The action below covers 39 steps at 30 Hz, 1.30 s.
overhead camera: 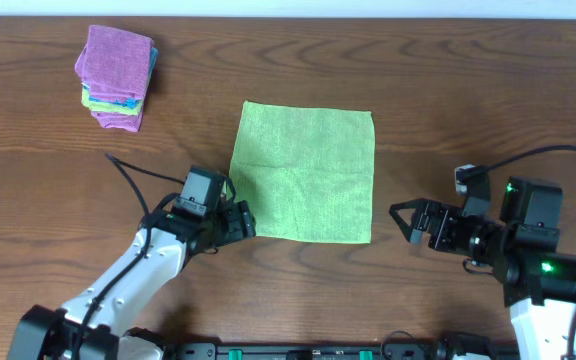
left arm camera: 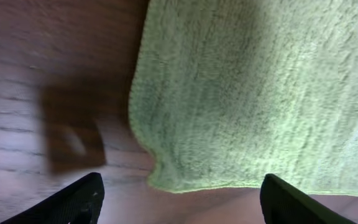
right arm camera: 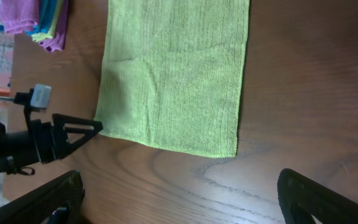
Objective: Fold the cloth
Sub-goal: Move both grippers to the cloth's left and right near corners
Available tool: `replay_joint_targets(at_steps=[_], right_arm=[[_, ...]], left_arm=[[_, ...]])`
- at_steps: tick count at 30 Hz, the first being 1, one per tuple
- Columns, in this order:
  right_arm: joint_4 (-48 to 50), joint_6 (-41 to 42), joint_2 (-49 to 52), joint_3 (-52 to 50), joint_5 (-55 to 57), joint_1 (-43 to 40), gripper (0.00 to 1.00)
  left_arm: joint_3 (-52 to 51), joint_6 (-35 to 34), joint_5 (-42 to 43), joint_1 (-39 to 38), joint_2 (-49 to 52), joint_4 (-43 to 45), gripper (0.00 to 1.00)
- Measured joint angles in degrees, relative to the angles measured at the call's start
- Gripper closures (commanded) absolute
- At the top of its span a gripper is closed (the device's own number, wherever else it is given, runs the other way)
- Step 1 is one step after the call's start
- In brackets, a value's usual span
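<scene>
Cloth (overhead camera: pixel 305 172) flat overhead, unfolded; approach step, nothing grasped. Left gripper (overhead camera: pixel 246 222) is low with a corner just right of it; right gripper (overhead camera: pixel 400 222) has a corner just left. Left wrist: jaws wide, empty, corner straight ahead. Right wrist: jaws wide, empty, corner ahead, slightly right. Next probably: pinch both corners.

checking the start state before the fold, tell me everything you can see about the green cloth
The green cloth is a roughly square, lime-coloured piece with a fuzzy, terry-like surface. It lies unfolded and flat on the wooden table, with a faint crease near its left side. Its near-left corner lies just ahead of the open left gripper, not yet pinched.
</scene>
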Motion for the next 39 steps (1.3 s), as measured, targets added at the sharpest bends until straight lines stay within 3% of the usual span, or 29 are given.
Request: replay_joint_targets(at_steps=[11, 19, 28, 34, 36, 39], right_arm=[[-1.7, -1.9, 0.0, 0.0, 0.0, 0.0, 0.01], [-1.7, -2.4, 0.0, 0.0, 0.0, 0.0, 0.01], [-2.6, -3.0, 0.0, 0.0, 0.0, 0.0, 0.01], [-2.9, -3.7, 0.0, 0.0, 0.0, 0.0, 0.01], [-2.9, -3.8, 0.0, 0.0, 0.0, 0.0, 0.01], [-2.9, -4.1, 0.0, 0.0, 0.0, 0.0, 0.01]], left_arm=[[0.0, -8.1, 1.1, 0.0, 0.2, 1.5, 0.50], [0.2, -10.3, 1.2, 0.0, 4.7, 1.7, 0.49], [0.2, -10.7, 1.2, 0.3, 5.0, 3.2, 0.61], [0.3, -10.8, 1.2, 3.9, 5.0, 3.2, 0.81], [0.3, -10.7, 1.3, 4.7, 5.0, 3.2, 0.92], [0.3, -10.6, 1.7, 4.9, 5.0, 3.2, 0.95]])
